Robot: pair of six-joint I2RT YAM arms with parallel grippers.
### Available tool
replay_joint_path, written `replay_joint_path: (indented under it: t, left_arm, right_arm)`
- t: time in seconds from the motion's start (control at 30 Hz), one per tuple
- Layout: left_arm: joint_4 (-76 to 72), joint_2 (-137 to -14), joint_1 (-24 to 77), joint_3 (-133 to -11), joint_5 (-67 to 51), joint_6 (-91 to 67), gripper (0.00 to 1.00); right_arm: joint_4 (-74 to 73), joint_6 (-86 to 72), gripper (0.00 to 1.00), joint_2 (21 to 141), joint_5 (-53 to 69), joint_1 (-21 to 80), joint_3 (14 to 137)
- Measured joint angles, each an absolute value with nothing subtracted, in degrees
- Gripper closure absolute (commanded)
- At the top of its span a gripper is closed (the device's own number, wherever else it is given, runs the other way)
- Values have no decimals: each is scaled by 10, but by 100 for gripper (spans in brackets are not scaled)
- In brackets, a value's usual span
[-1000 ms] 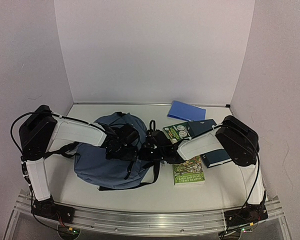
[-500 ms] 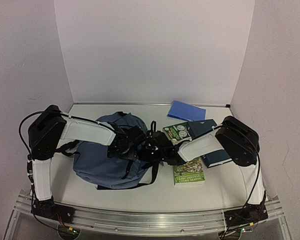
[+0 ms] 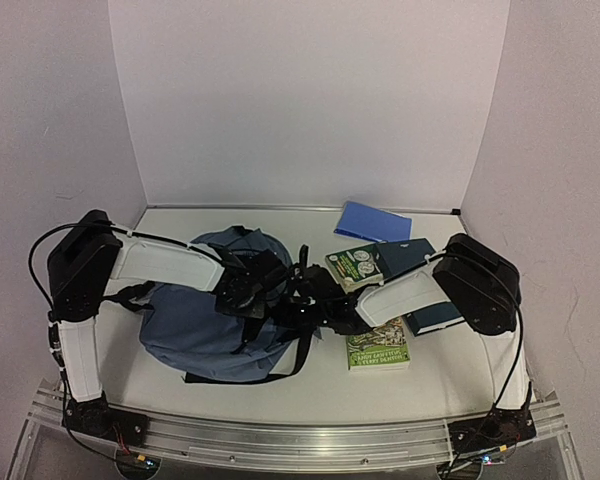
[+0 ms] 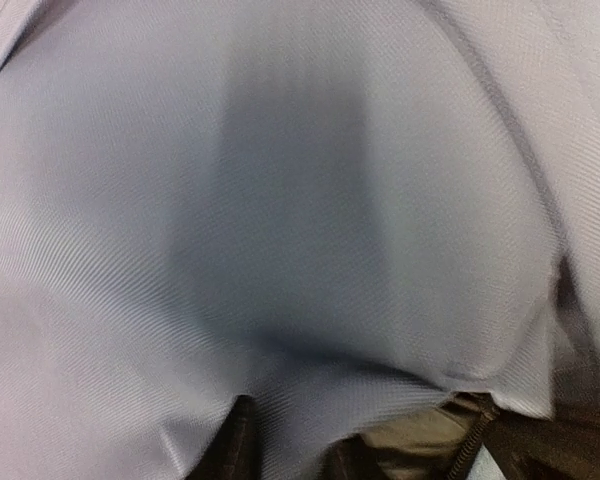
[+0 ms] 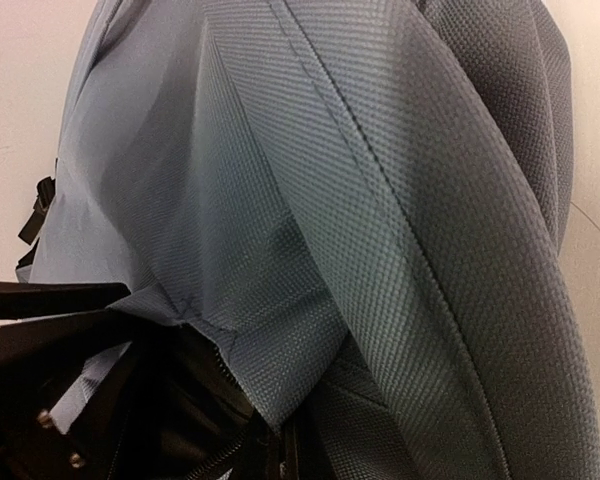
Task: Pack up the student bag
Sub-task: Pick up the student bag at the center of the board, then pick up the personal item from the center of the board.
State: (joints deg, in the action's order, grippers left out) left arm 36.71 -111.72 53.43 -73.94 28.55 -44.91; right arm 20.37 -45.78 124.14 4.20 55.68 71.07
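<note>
Opening the student bag before any book goes in
The bag lies on the table directly under both sets of fingers, which meet at its upper edge. The right fingers are closed, apparently pinching fabric beside the zipper. The left fingers press into the cloth just beside them, and I cannot tell whether they grip. The books lie to the right of the right fingers, away from the bag. Next, I judge, the two sets must draw apart to spread the mouth
</note>
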Motion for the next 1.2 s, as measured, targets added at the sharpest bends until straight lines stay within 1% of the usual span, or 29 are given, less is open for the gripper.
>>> replay_joint_path:
  t: [0.13, 0.33, 0.37, 0.4, 0.47, 0.57, 0.77, 0.87, 1.0, 1.2]
  left_arm:
    - [332, -1053, 531, -685, 241, -418, 99]
    - [305, -966, 509, -627, 159, -386, 100]
    - [300, -957, 502, -620, 143, -383, 100]
    - [296, -949, 494, -615, 126, -381, 100]
    - [291, -942, 480, -609, 99, -377, 100]
    - [290, -932, 453, -603, 80, -374, 100]
    - [315, -896, 384, -595, 68, -368, 100]
    - [323, -876, 361, -595, 57, -361, 100]
    - [341, -850, 330, -596, 22, -354, 100]
    - [397, -825, 263, -633, -21, -335, 100]
  right_arm:
    - [197, -454, 100, 1230, 53, 561, 709]
    - [192, -443, 100, 1212, 67, 566, 712]
    - [191, -441, 97, 1212, 70, 566, 713]
    - [190, -438, 90, 1210, 72, 566, 715]
    - [183, -432, 65, 1205, 74, 566, 716]
    - [143, -423, 40, 1179, 68, 563, 713]
    - [41, -383, 14, 1070, 19, 537, 709]
    - [-2, -360, 7, 991, -13, 493, 692]
    - [-49, -339, 3, 925, -55, 422, 666]
    - [-101, -313, 2, 892, -61, 287, 603]
